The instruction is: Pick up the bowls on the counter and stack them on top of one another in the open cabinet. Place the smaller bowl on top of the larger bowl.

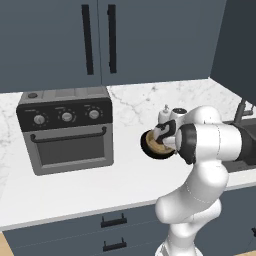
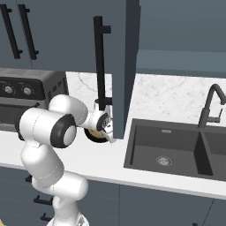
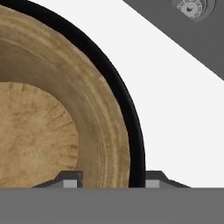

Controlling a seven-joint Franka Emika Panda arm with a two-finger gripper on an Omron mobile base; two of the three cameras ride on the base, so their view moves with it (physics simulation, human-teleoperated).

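The end effector (image 3: pixel 113 178) is clenched on the nested bowls, one fingertip (image 3: pixel 70 178) inside the wooden bowl (image 3: pixel 48 109) and the other outside the black bowl's (image 3: pixel 131 118) rim, so both walls sit pinched between them. The wooden bowl lies inside the black one, its rim just within the black rim. In the left base view the stack (image 1: pixel 156 144) sits low over the white marble table (image 1: pixel 75 185), at 3 o'clock from the grey toaster oven (image 1: pixel 67 130). In the right base view the open cabinet door (image 2: pixel 123 66) hangs just at 3 o'clock of the bowls, the dark sink (image 2: pixel 172 150) farther that way.
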